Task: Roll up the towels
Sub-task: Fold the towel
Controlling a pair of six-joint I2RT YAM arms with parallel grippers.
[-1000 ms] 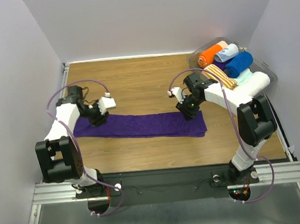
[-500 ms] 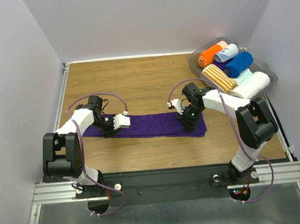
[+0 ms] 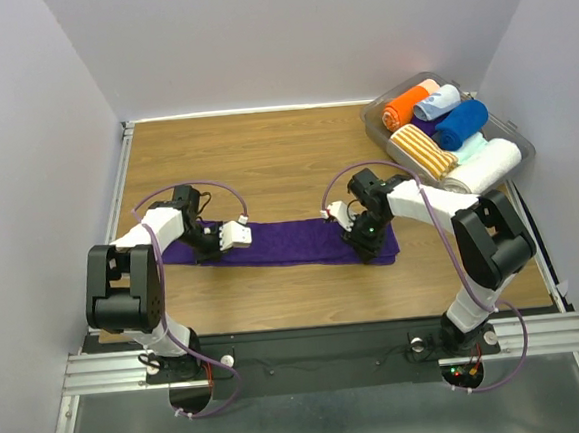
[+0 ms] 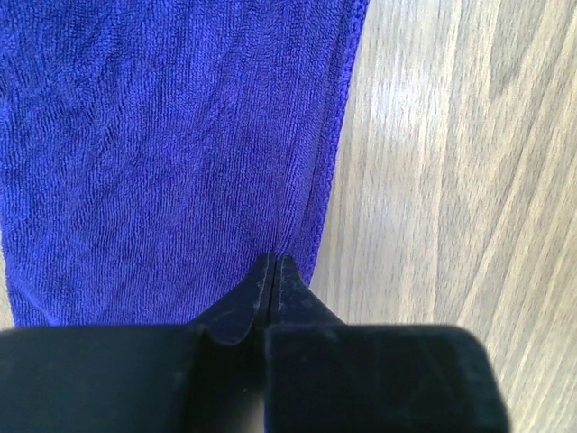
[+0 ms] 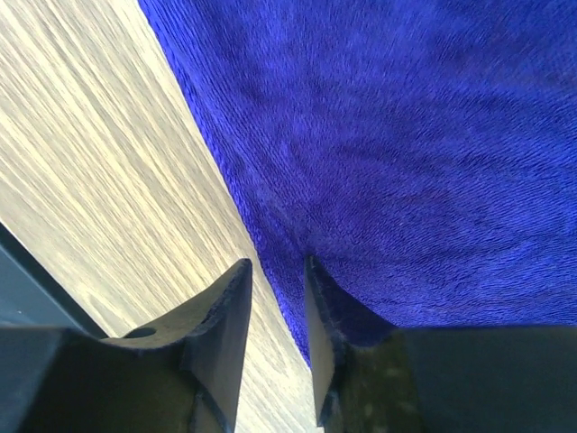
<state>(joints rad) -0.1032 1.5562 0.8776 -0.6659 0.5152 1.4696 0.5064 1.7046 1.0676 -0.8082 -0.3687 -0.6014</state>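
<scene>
We note the purple towel point(image 3: 291, 241) lying flat across the surface point(image 3: 265, 158), soft and limp, best pinched at its long edge: left gripper point(image 4: 273, 271) jaws pressed together on that hem, right gripper point(image 5: 275, 280) jaws narrowly parted, straddling the edge.

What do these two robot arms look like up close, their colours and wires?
Both arms are white links joined by chunky black joints. A thin purple cable loops along each one. The left gripper has a white body, and its fingers are black and taper to points. The right gripper looks the same.
</scene>
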